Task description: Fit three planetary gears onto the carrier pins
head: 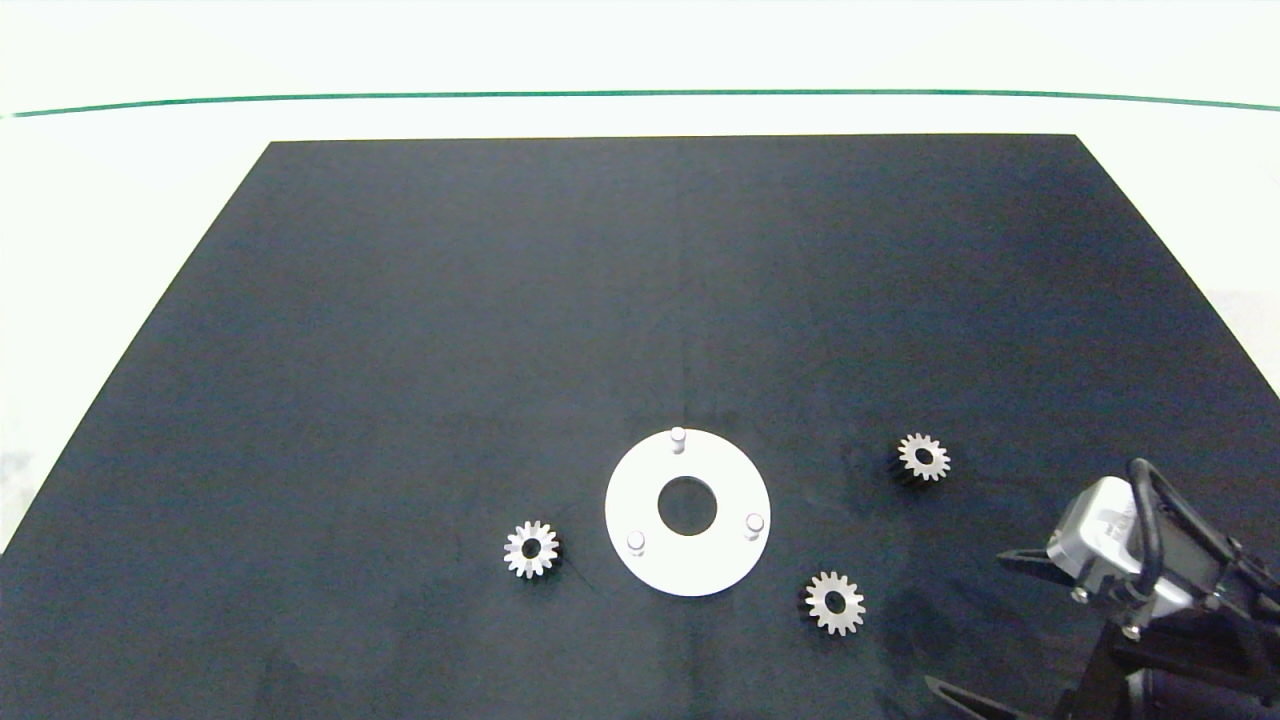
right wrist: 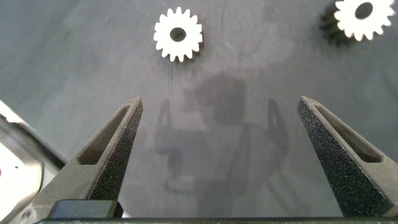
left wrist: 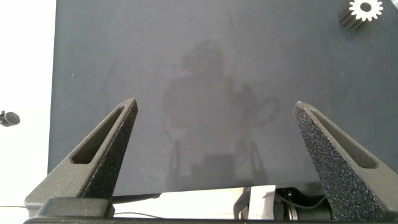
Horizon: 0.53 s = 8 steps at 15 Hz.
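Note:
A flat white ring disc [head: 640, 490] lies on the black mat with three carrier pins standing on it, bare: far [head: 678, 437], near left [head: 636, 541] and right [head: 754, 522]. Three planetary gears lie flat on the mat around it: one to the left [head: 531, 549], one near right [head: 835, 602] and one far right [head: 923, 456]. My right gripper [head: 965, 620] hovers open and empty at the near right corner; its wrist view shows two gears [right wrist: 178, 34] [right wrist: 362, 17] beyond the gripper [right wrist: 219, 99]. My left gripper [left wrist: 215, 102] is open over bare mat, with one gear [left wrist: 365, 9] ahead of it.
The black mat [head: 500, 300] covers most of a white table [head: 120, 200], which has a thin green line [head: 640, 94] across its far side. The left wrist view shows the mat's edge [left wrist: 53, 93] beside the gripper.

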### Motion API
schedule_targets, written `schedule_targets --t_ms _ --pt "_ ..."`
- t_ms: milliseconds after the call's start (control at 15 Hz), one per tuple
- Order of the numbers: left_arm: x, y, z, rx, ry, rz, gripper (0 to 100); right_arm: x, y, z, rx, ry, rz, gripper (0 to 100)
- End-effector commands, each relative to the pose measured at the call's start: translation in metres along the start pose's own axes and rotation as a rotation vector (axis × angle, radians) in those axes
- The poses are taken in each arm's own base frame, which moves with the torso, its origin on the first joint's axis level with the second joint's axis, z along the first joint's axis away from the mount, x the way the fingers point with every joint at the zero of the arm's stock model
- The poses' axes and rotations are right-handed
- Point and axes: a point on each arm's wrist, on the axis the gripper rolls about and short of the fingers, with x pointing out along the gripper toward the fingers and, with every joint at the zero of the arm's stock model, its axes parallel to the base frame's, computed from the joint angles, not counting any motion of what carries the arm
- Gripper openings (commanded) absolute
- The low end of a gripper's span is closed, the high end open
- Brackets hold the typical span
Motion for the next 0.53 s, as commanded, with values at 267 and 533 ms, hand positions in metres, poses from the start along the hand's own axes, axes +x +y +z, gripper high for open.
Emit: schedule_targets --t_ms 267,533 --pt "0.000 0.000 0.000 0.002 0.004 -0.002 100 0.040 0.015 0.003 -0.039 0.085 0.061 100" --pt "0.000 0.000 0.000 0.002 0.001 -0.004 100 0.057 0.026 0.010 -0.028 0.043 0.080 100"
